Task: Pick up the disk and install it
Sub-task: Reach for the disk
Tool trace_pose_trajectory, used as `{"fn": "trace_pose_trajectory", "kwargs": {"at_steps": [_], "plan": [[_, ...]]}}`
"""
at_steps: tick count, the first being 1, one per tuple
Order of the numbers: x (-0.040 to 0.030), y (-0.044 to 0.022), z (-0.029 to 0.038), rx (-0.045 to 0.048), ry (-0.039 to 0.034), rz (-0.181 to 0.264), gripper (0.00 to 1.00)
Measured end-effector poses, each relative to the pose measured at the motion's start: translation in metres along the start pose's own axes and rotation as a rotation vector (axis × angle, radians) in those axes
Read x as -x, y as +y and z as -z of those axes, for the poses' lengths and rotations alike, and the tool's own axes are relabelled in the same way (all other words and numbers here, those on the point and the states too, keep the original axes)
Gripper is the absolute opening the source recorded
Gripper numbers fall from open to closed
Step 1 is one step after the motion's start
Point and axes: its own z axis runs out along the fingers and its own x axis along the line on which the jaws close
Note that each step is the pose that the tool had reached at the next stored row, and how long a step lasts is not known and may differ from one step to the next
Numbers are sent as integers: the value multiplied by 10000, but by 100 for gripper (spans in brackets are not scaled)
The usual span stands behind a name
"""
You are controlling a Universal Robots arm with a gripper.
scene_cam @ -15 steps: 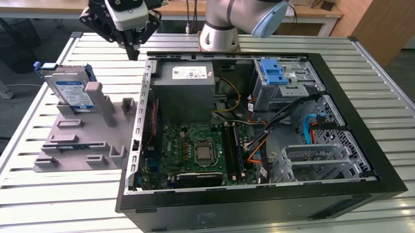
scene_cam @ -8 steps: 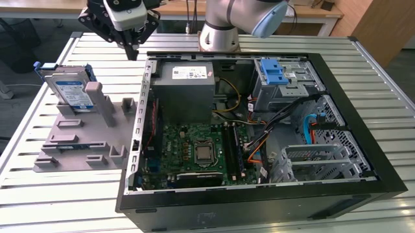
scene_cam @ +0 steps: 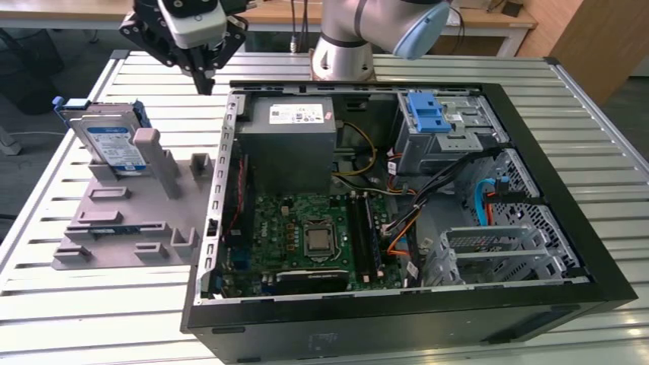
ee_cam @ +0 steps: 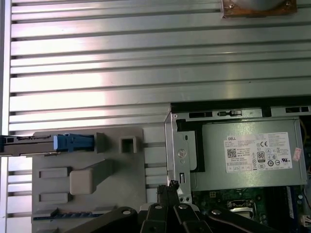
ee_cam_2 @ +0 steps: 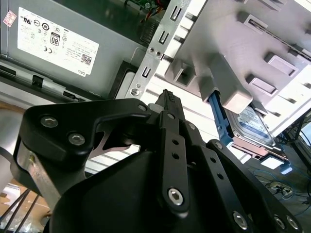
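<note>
I have the hand (scene_cam: 204, 80) hanging above the desk (scene_cam: 102, 319), its fingers clenched together with nothing between them. In the exterior view it sits over the gap between the grey rack (scene_cam: 132, 228) and the open case (scene_cam: 406, 190), near the case's far corner by the power supply (scene_cam: 294, 137). The disk (scene_cam: 106, 141) stands on edge in the rack's far slot, label toward the camera, with its blue caddy around it. It lies toward the exterior view's left of the hand, lower down and apart from it. In the second wrist view the disk (ee_cam_2: 252, 127) shows behind the rack's block, beyond the closed fingertips (ee_cam_2: 167, 99). In the first wrist view I see the disk (ee_cam: 29, 144) edge-on at the rack's rim, and the fingertips (ee_cam: 171, 187) just beside the case's wall.
</note>
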Motion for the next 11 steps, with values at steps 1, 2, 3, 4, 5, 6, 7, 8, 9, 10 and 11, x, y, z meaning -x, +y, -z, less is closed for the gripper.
{"fn": "trace_pose_trajectory", "kwargs": {"at_steps": [1, 2, 3, 4, 5, 6, 7, 8, 9, 10, 11], "plan": [[-4, 0, 0, 0, 0, 0, 11], [-7, -1, 0, 0, 0, 0, 11], [-11, -1, -1, 0, 0, 0, 11], [-14, -1, -1, 1, 0, 0, 11], [-17, -1, -1, 0, 0, 0, 11], [-21, -2, -1, 0, 0, 0, 11], [-24, -2, -2, 0, 0, 0, 11], [-28, -2, -2, 0, 0, 0, 11], [-31, -3, -2, 0, 0, 0, 11], [-35, -3, -2, 0, 0, 0, 11], [-38, -3, -3, 0, 0, 0, 11]]}}
